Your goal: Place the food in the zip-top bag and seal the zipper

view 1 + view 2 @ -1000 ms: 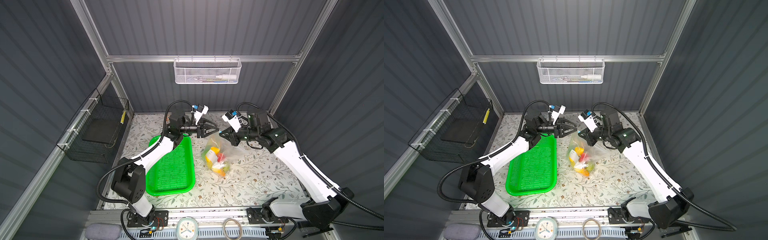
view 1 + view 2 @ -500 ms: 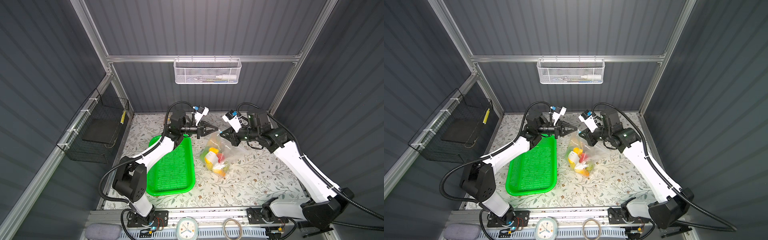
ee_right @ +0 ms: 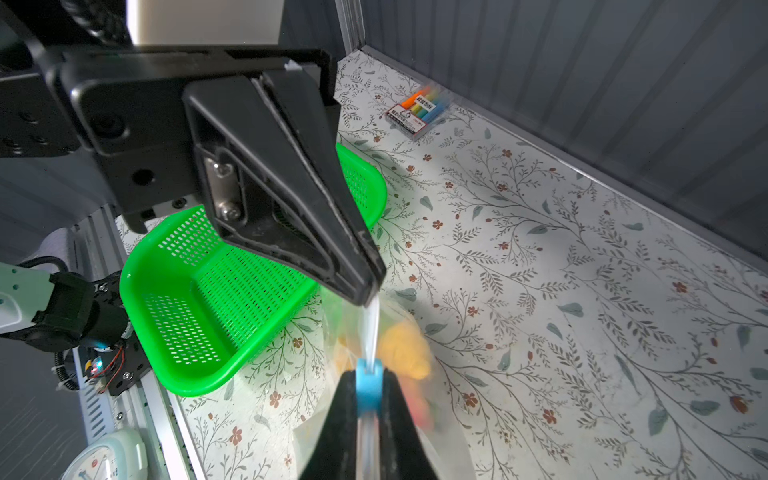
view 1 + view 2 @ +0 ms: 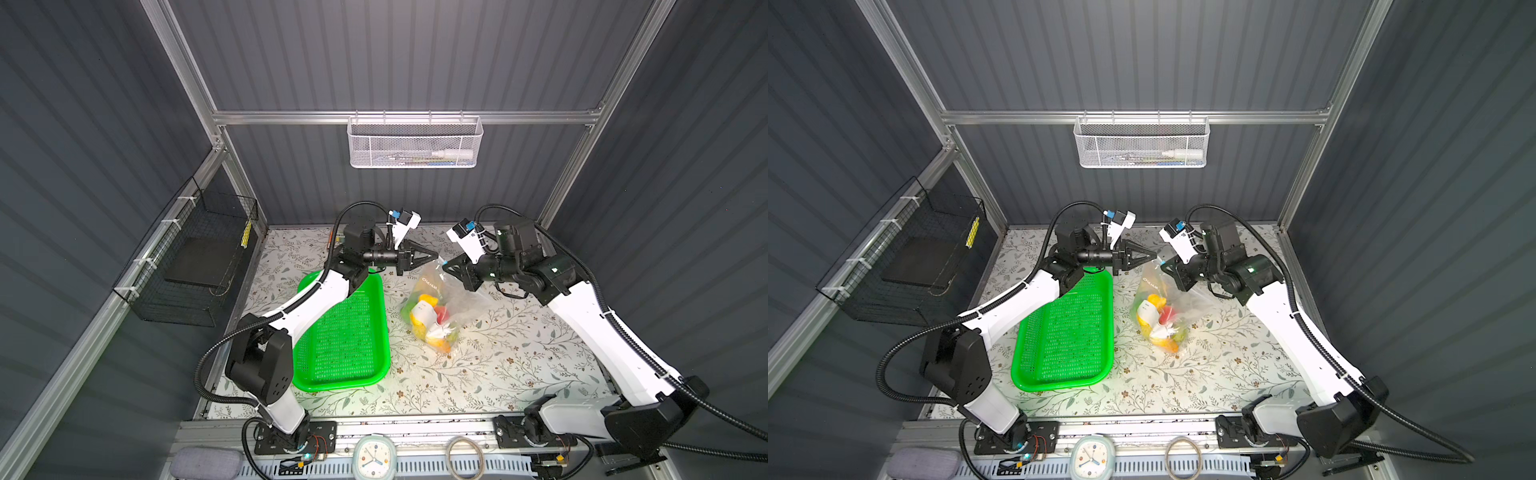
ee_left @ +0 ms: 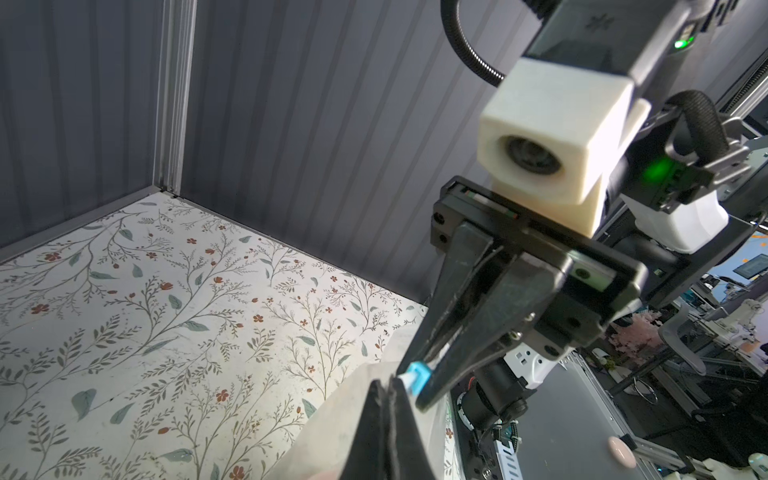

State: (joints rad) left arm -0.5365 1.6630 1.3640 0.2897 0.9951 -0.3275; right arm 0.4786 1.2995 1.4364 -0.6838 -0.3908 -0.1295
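One flowered table (image 4: 519, 365) carries everything. On it the green tray (image 4: 345, 332) lies flat, at 9 o'clock of the zip-top bag (image 4: 467, 297) and just beside it. The bag is near the table's middle, part lifted: its belly rests on the table toward 6 o'clock, while its mouth hangs raised toward 12 o'clock. The food (image 4: 430, 322) sits inside the bag's lower half, a heap of yellow, red, green and orange pieces behind a white label (image 4: 424, 309); the single pieces cannot be counted. The left tool (image 4: 435, 254) reaches in from 9 o'clock, its jaws closed flat on the zipper (image 3: 371, 328), pinching the clear strip at their tips. The right tool (image 4: 446, 267) comes from 3 o'clock and is clamped on the light-blue slider tab (image 3: 368, 384), which sits on the strip just beside the left tool's tips, at their 3 o'clock in both top views.
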